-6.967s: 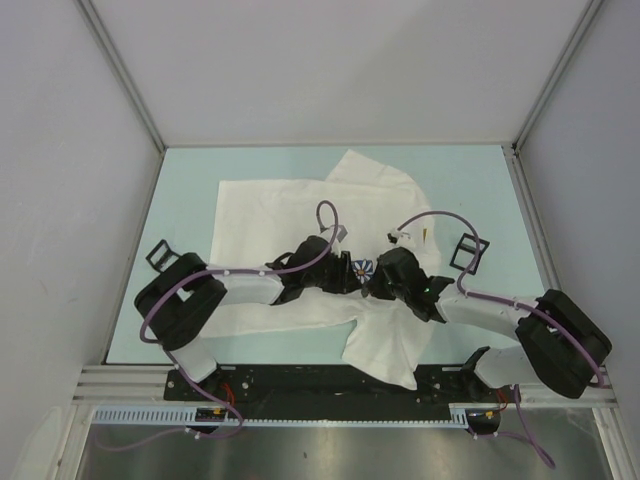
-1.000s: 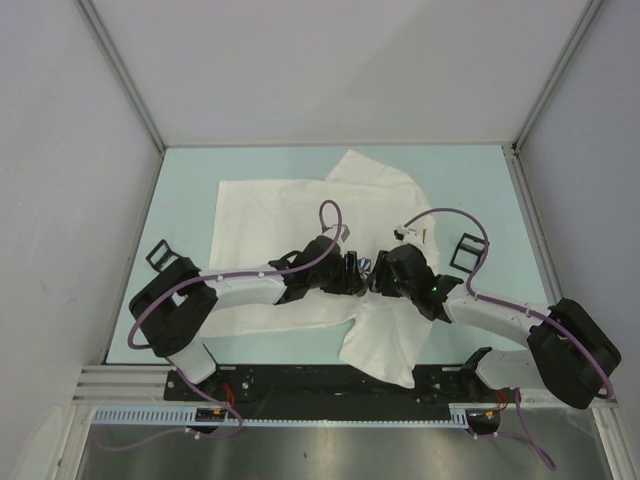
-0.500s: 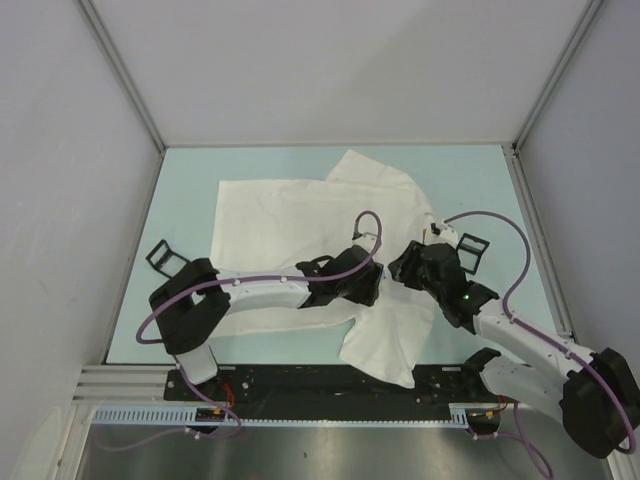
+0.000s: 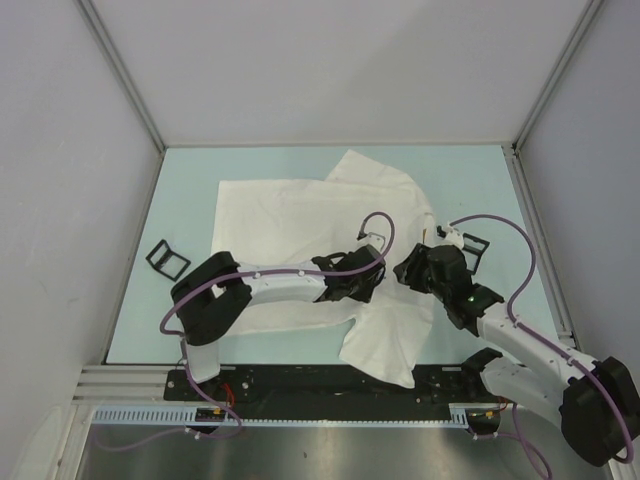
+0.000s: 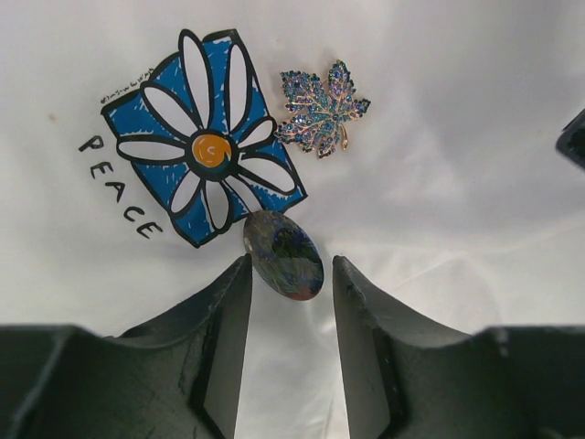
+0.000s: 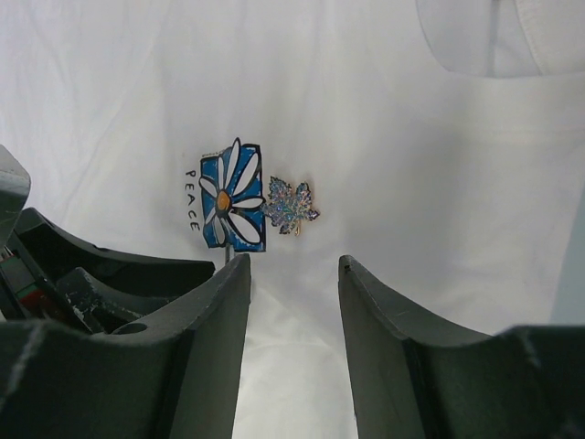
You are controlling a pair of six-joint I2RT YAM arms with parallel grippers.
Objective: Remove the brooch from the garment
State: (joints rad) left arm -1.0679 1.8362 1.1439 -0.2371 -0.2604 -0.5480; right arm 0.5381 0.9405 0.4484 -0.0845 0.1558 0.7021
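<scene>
Right at the left tool (image 5: 291,267) tips: brooch (image 5: 282,253).

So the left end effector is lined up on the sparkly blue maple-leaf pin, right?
No: the left wrist view shows the left end effector lined up on the dark oval brooch, with the sparkly blue maple-leaf pin beyond it.

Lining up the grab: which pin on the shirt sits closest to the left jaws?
The dark oval pin, at the jaws' tips below the flower print; the sparkly blue leaf pin lies farther, beside the flower.
</scene>
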